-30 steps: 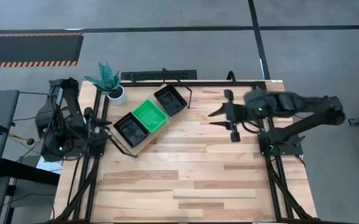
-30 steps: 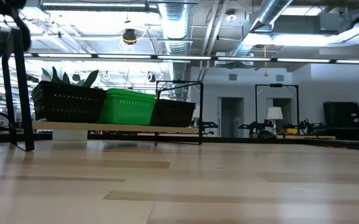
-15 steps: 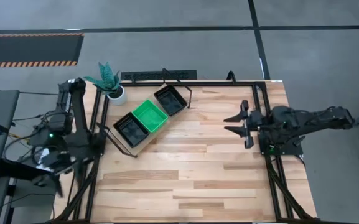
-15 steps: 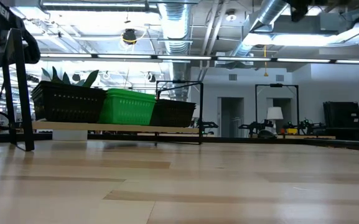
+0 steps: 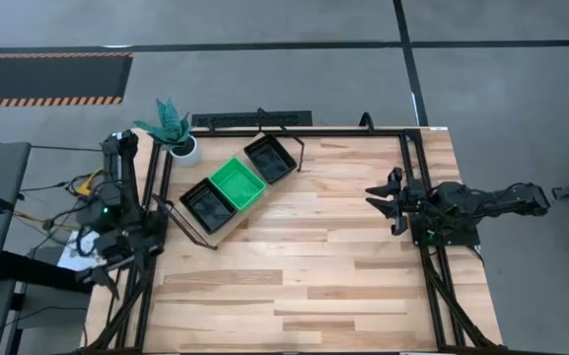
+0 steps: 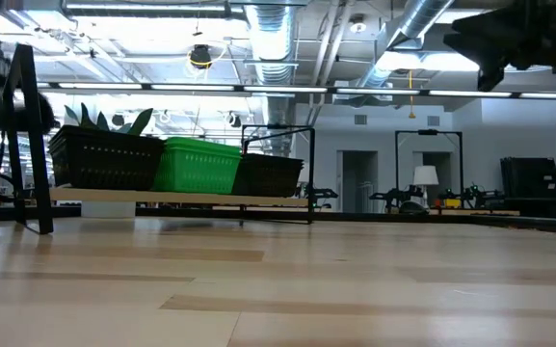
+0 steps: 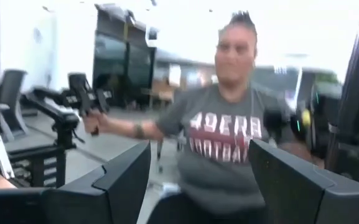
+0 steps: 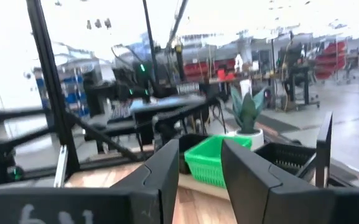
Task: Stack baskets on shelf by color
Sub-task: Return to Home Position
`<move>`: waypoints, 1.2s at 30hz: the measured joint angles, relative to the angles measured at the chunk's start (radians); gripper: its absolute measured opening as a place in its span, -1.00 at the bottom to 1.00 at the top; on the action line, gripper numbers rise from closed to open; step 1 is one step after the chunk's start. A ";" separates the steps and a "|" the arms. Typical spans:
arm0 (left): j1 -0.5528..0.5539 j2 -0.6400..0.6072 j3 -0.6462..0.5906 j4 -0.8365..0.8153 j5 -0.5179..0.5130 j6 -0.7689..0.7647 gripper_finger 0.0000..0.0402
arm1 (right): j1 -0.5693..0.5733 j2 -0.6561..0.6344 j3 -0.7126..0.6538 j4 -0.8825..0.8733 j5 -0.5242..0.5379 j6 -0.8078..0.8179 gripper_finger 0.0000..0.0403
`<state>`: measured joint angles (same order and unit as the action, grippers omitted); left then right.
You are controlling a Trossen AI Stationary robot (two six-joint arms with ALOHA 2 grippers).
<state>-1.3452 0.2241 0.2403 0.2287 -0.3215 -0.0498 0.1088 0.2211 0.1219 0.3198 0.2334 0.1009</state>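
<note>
Your right gripper [image 8: 199, 148] hangs above the right edge of the table [image 5: 314, 281], fingers apart, nothing between them. Your left gripper [image 7: 199, 148] sits by the left edge, fingers spread as well, facing a person [image 7: 223, 140]. On the shelf [image 5: 227, 229] at far left, three in a row: near black basket [image 5: 205, 205], green basket [image 5: 238, 183], far black basket [image 5: 270, 158].

The left arm [image 5: 116, 197] is folded upright over its base on the left side. The left gripper [image 7: 199, 149] has its fingers [image 7: 120, 183] spread wide, with nothing gripped. The right arm [image 5: 481, 200] lies low and nearly level on the right side. The right gripper [image 5: 383, 205] points toward the left arm, jaws parted and empty.
</note>
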 joint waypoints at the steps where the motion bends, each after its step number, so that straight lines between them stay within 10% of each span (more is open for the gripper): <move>1: 0.004 -0.042 -0.026 0.018 -0.005 -0.009 0.30 | 0.000 -0.022 -0.015 0.014 0.002 0.000 -0.29; 5: 0.020 -0.223 -0.115 0.039 -0.001 -0.018 0.30 | 0.000 -0.104 -0.057 0.003 0.002 0.001 -0.27; 17: 0.182 -0.164 -0.230 0.182 -0.084 -0.042 0.30 | 0.053 -0.204 -0.114 -0.053 -0.004 0.060 -0.31; 36: 0.923 -0.173 -0.232 -0.015 0.666 -0.058 0.30 | 0.115 -0.202 -0.115 -0.170 -0.012 -0.057 -0.31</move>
<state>-0.4225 0.0509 0.0082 0.2142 0.3441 -0.1075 0.2238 0.0193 0.0071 0.1501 0.2210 0.0438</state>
